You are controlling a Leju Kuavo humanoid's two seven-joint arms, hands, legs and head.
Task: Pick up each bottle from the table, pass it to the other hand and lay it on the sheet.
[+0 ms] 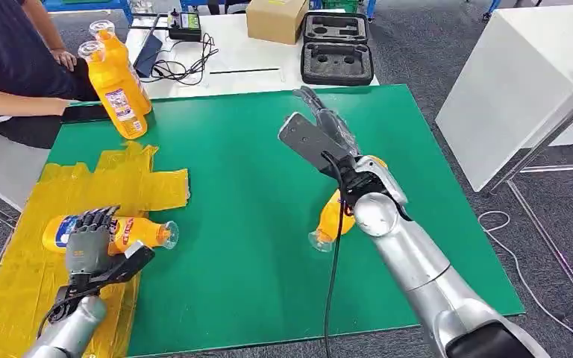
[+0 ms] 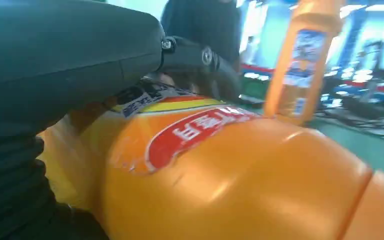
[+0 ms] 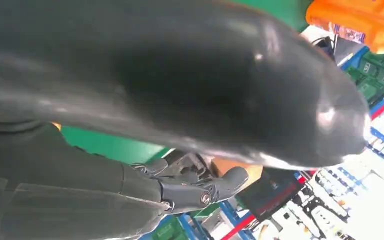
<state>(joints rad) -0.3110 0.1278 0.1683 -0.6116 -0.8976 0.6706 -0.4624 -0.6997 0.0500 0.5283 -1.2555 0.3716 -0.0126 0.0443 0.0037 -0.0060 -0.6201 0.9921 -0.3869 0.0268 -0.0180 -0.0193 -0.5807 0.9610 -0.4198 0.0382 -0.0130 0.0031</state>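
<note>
You are looking at an orange bottle [image 1: 123, 232] lying on its side on the yellow sheet [image 1: 130, 179], cap toward the green surface [image 1: 254, 224]. Your left hand [image 1: 89, 240] is resting over its labelled middle, fingers draped across it; whether it is gripping, you cannot tell. A second bottle [image 1: 331, 220] is lying on the green, partly hidden under your right arm. Your right hand [image 1: 328, 123] is hovering beyond it, fingers extended, holding nothing. Two upright bottles [image 1: 116, 89] are standing at the far left corner, beside a seated person [image 1: 7, 67].
</note>
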